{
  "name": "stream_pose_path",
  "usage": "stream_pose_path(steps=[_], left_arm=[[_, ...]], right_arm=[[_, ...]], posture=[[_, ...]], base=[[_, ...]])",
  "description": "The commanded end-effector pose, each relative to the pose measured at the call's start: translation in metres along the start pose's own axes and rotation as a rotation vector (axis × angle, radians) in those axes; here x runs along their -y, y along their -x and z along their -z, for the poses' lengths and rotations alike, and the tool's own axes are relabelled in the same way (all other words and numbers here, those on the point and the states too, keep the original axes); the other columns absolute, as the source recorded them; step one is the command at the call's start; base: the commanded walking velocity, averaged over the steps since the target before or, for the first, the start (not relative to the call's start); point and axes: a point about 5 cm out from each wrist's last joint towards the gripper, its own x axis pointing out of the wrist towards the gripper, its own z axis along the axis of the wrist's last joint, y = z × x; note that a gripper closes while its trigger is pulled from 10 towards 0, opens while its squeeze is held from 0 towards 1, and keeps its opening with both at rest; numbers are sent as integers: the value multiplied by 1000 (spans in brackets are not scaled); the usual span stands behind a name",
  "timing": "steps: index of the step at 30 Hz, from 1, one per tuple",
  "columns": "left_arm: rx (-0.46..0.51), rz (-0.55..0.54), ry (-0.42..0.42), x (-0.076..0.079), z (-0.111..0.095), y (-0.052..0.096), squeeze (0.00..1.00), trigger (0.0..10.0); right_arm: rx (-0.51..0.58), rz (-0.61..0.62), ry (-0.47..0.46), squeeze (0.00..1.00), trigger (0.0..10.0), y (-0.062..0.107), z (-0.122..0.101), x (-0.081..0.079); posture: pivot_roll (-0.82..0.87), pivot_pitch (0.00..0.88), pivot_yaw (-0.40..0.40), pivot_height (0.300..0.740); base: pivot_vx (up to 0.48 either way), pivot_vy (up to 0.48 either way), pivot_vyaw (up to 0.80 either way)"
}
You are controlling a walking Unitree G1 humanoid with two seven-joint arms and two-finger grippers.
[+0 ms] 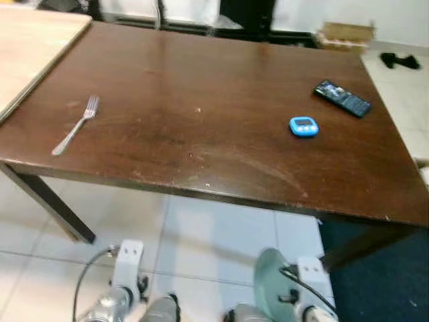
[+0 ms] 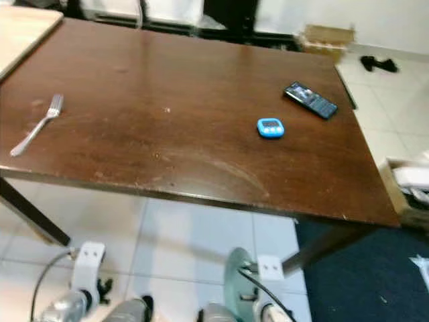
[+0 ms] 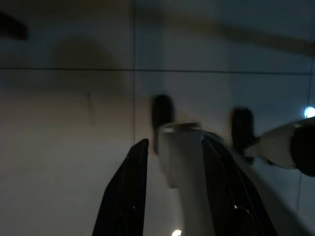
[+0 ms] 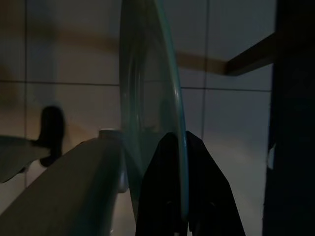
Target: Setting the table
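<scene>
A silver fork (image 1: 76, 125) lies near the left end of the dark brown table (image 1: 201, 134). Below the table's front edge my right gripper (image 4: 177, 147) hangs low, shut on the rim of a pale green glass plate (image 1: 268, 285) held on edge. The same plate (image 4: 147, 98) stands upright between the black fingers in the right wrist view. My left gripper (image 3: 170, 157) hangs idle over the tiled floor, its two black fingers (image 3: 125, 191) apart with nothing between them.
A blue round timer (image 1: 303, 126) and a black phone (image 1: 342, 98) lie on the table's right part. A lighter wooden table (image 1: 33, 40) adjoins at the far left. White tiles lie under the table, a dark blue rug (image 1: 382, 275) at the right, a box (image 2: 409, 188) beyond it.
</scene>
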Motion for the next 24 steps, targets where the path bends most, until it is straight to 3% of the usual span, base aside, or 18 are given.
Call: stream_pose_path(steps=[1, 15, 18, 24], left_arm=[[3, -3, 4, -2, -1, 0, 0, 10000], [8, 7, -28, -1, 0, 1, 0, 10000], [1, 23, -55, -1, 3, 1, 0, 10000], [2, 26, -54, 0, 4, 1, 0, 10000]], right_arm=[[-18, 0, -19, 0, 10000, 1, 6, -2], [17, -7, 5, 0, 10000, 0, 1, -5], [52, -44, 174, 0, 10000, 1, -3, -7], [61, -85, 282, 0, 10000, 1, -4, -12]], posture=[[41, 79, 3, 740], [42, 77, -1, 740], [40, 75, 0, 740], [37, 69, -1, 740]], base=[[0, 0, 0], [0, 0, 0], [0, 0, 0], [0, 0, 0]])
